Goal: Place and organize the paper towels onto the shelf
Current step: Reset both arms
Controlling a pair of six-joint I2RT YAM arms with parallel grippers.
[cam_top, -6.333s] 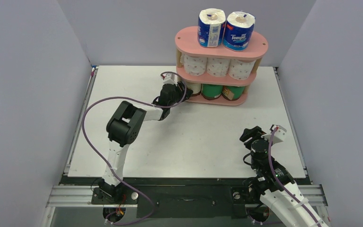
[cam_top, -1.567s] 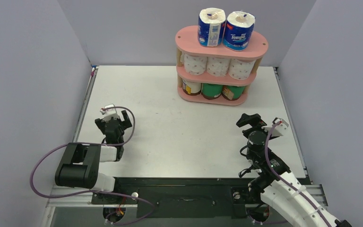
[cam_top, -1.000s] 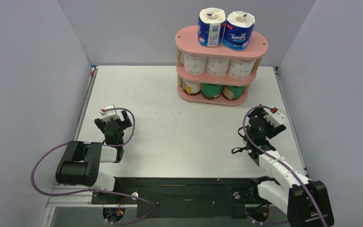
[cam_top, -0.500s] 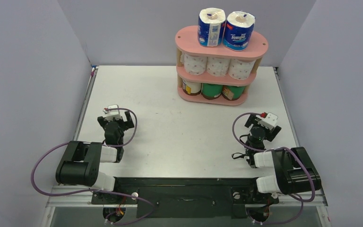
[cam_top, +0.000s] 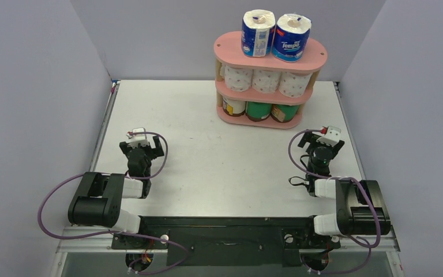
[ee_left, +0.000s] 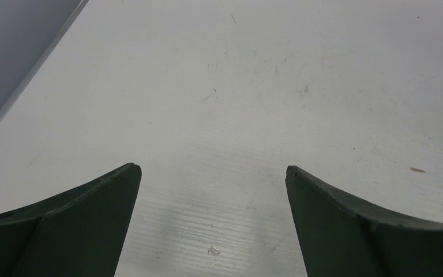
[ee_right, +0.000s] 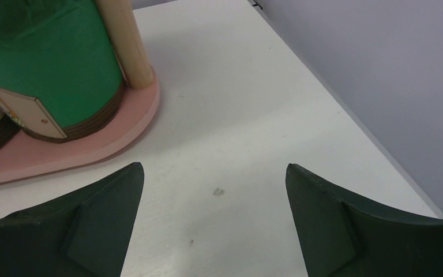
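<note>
1. All eight paper towels [cam_top: 291, 37] stand on the shelf [cam_top: 228, 46]. It sits ahead of the right jaws and a little to their left. From the left jaws it is well ahead and far off to the right.
2. The top board carries the two blue-white rolls [cam_top: 258, 33], upright and side by side.
3. The middle board holds the three pink-dotted white rolls [cam_top: 265, 81] in a row.
4. On the bottom board, the cream-wrapped roll [cam_top: 234, 107] is at the left end, with the two green-wrapped rolls [cam_top: 258, 110] beside it.
5. The left jaws are spread wide with nothing between them, and only bare counter [ee_left: 236, 86] lies below and ahead.
6. The right jaws are also spread and empty. In the right wrist view, the nearest green roll [ee_right: 46, 63] and a wooden post [ee_right: 130, 43] lie ahead and to the left, apart from the jaws.
7. No roll lies on the counter in any view.
8. Judged from this, the placing is finished and the rolls are grouped by wrap, one kind to a tier apart from the cream one. Nothing looks left to move, and both arms sit low near their bases.
</note>
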